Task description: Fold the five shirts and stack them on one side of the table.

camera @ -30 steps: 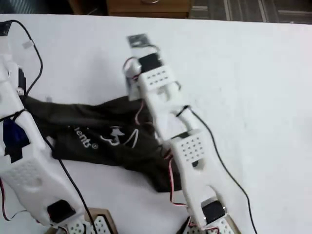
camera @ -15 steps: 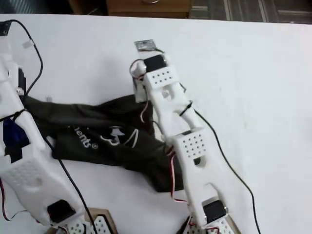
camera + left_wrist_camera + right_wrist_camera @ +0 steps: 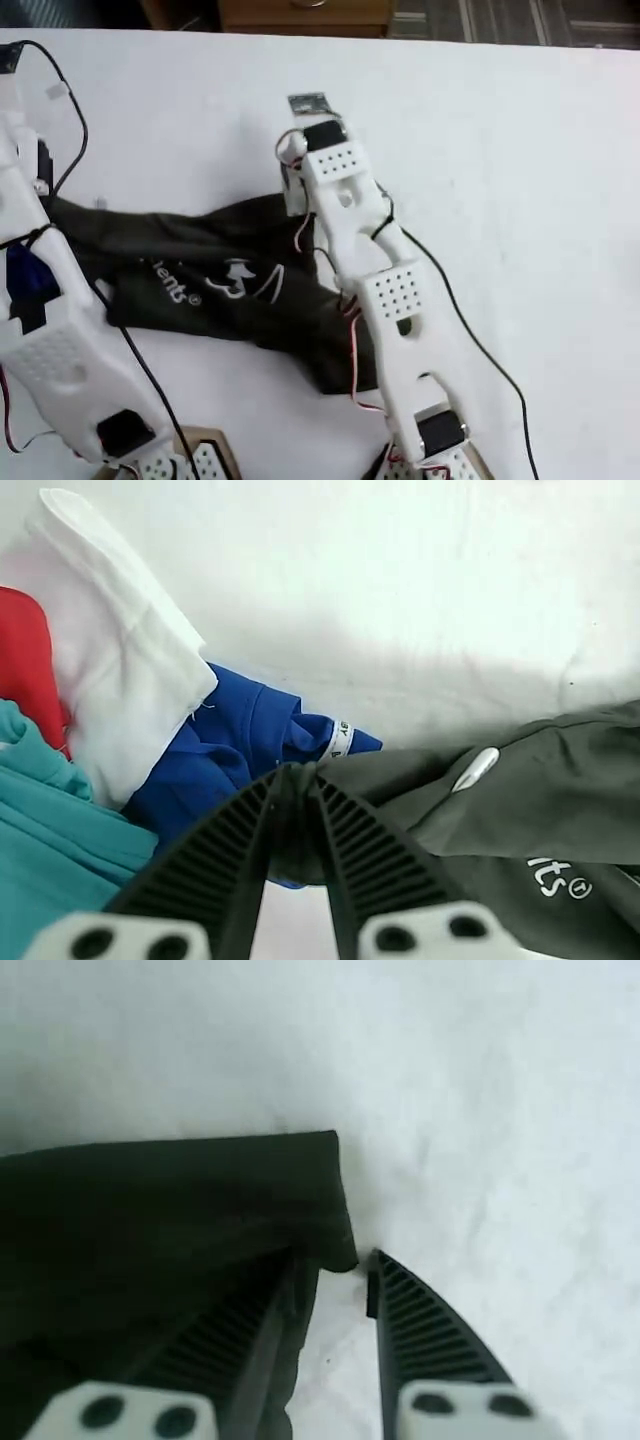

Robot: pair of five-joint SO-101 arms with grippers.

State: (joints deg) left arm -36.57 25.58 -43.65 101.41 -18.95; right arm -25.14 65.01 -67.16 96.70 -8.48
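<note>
The left gripper (image 3: 297,780) has its two ribbed black jaws pressed together on a bunched fold of the dark shirt (image 3: 540,790), pinching the cloth at its end. The right gripper (image 3: 337,1262) has its jaws a narrow gap apart. One jaw lies against the dark cloth and the other rests on the bare white table (image 3: 520,150), with the shirt's squared corner hanging into the gap, not clamped. The dark shirt is a very deep olive or charcoal colour, and a small white tag (image 3: 473,768) is sewn near the pinched end. It has white lettering and a white emblem (image 3: 240,278) across its middle. From above it lies rumpled and stretched between the two arms. It runs from the 9 o'clock side, under the left arm (image 3: 50,350), in toward the centre, where the right arm (image 3: 390,300) crosses over it. A loose fold trails toward 6 o'clock. Its flat upper edge ends just toward 11 o'clock of centre, under the right arm's wrist. Just beside the left gripper's pinch, a blue shirt (image 3: 235,745) touches the dark cloth. Beyond it are a white shirt (image 3: 120,690), a red shirt (image 3: 25,650) and a teal shirt (image 3: 50,830), heaped against one another.
</note>
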